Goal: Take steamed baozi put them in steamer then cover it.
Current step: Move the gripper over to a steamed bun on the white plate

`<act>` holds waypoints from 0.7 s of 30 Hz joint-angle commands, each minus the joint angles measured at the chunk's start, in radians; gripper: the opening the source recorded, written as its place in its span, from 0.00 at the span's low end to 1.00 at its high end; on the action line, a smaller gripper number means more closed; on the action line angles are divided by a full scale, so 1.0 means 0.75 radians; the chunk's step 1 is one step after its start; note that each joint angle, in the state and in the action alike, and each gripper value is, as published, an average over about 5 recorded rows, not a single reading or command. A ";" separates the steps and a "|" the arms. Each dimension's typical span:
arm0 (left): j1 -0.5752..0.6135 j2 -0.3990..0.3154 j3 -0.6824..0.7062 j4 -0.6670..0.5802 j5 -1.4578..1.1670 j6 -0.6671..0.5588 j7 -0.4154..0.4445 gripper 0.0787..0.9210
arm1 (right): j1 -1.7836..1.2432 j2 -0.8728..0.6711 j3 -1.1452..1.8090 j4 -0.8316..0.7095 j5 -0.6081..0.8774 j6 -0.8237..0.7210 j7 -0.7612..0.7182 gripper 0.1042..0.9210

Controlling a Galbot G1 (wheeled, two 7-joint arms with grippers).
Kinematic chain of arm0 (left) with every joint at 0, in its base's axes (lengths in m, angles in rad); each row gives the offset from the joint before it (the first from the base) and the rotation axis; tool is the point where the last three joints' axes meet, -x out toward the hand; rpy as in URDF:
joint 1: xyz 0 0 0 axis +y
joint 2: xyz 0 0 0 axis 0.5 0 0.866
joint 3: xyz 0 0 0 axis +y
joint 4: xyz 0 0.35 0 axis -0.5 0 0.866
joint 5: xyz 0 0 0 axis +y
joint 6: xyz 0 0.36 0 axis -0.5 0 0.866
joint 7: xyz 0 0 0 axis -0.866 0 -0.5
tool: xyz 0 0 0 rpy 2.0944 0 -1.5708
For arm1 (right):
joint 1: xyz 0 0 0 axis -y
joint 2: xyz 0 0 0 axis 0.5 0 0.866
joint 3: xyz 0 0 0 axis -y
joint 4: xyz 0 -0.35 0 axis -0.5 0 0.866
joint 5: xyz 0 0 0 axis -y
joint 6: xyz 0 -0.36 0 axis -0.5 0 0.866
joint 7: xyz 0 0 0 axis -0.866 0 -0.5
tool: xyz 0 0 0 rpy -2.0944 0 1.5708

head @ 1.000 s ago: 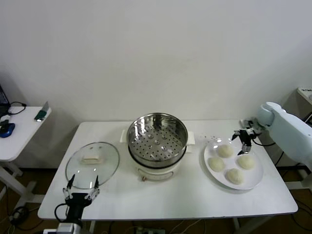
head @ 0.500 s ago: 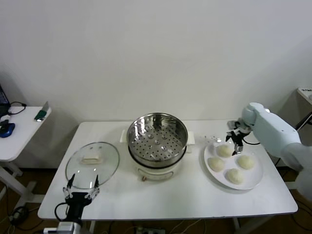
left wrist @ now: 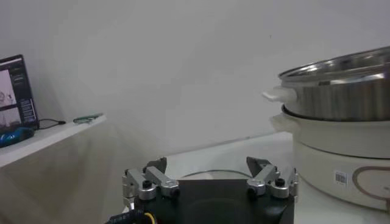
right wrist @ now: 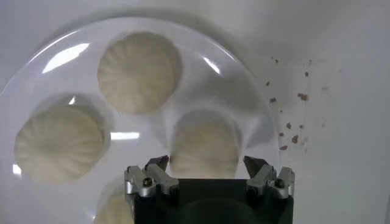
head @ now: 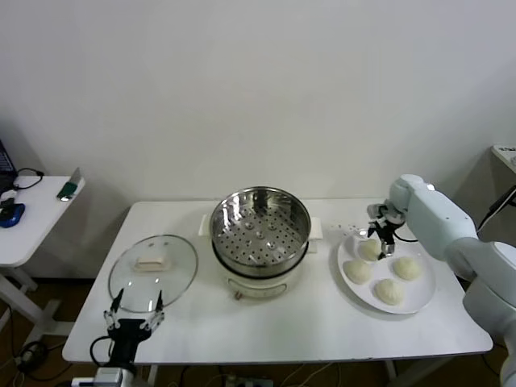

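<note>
Fingers of the right gripper (right wrist: pixel 207 169) are spread either side of one bun (right wrist: pixel 204 148) on the plate (head: pixel 417 300). The left gripper (head: pixel 134 316), fingers apart, is parked at the counter (head: pixel 306 322) edge beside the lid (head: pixel 153 272).

White desk (head: pixel 282 326) carries three things in a row: glass cover (head: pixel 153 272) lying flat at the robot's left, steamer (head: pixel 260 240) on its white base in the middle, white plate (head: pixel 419 301) at the right. Brown crumbs (right wrist: pixel 291 125) are scattered on the desk just beside the plate's rim. Second, smaller desk (head: pixel 36 222) stands well apart to the left.
</note>
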 commanded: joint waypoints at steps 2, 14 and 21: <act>0.000 -0.001 0.000 -0.002 0.001 0.001 0.000 0.88 | -0.006 0.029 0.032 -0.045 -0.057 0.013 -0.001 0.82; 0.009 -0.002 0.001 -0.010 0.005 0.000 -0.002 0.88 | -0.014 0.036 0.066 -0.051 -0.066 0.030 -0.010 0.73; 0.019 -0.004 0.000 -0.016 0.006 -0.002 -0.003 0.88 | -0.007 0.023 0.071 -0.031 -0.067 0.046 -0.023 0.71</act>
